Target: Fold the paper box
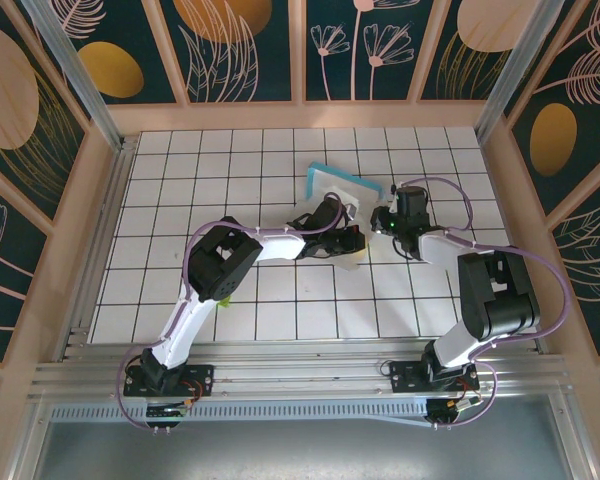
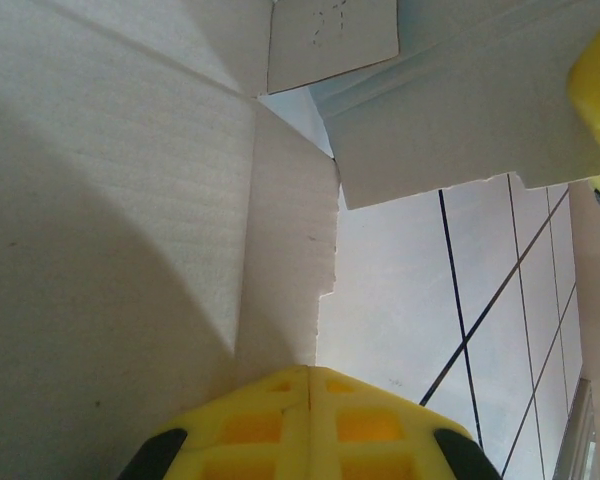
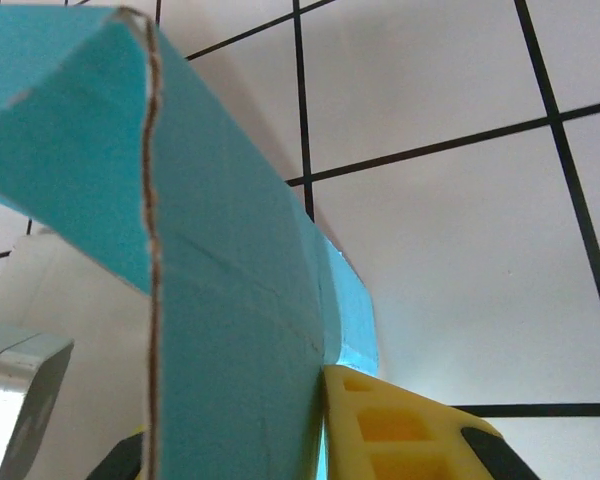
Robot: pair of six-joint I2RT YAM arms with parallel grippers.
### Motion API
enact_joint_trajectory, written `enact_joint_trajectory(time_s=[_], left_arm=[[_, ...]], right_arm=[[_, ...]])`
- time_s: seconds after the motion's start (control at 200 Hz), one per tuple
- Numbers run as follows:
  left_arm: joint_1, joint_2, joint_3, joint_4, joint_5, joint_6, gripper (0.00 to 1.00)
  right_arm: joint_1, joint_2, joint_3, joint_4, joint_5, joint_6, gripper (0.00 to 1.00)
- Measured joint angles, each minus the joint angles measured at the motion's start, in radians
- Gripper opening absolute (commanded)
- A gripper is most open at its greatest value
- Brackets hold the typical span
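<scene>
Right claw [image 1: 382, 220] is clamped on a turquoise flap of the paper box [image 1: 338, 184]; left claw [image 2: 310, 385], closed, is set against its white inside.

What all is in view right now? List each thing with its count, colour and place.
paper box: one, turquoise outside and white inside, partly folded, far middle of the table, between the two grippers
scrap: one, tiny, lime green, on the tiles beside the left arm
table: one, white tiles with dark grid lines, under everything
wall panels: several, dark teal with tan and gold plant prints, around the table
rail frame: one, silver metal, near edge, carrying both arm bases
left arm: one, white and black, reaching to the box
right arm: one, white and black, reaching to the box
left gripper: yellow fingers, apparently shut on a white flap
right gripper: yellow fingers, shut on a turquoise panel
</scene>
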Motion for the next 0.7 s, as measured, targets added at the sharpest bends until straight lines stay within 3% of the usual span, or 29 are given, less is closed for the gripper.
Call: enact_joint_trajectory(time_s=[0.245, 0.701], left_arm=[[0.0, 0.006, 0.01, -0.005, 0.0, 0.0, 0.0], [0.0, 0.008, 0.013, -0.006, 0.0, 0.0, 0.0]], right_arm=[[0.045, 0.0, -0.042, 0.058, 0.027, 0.083, 0.16], [0.048, 0.0, 0.023, -0.045, 0.044, 0.094, 0.17]])
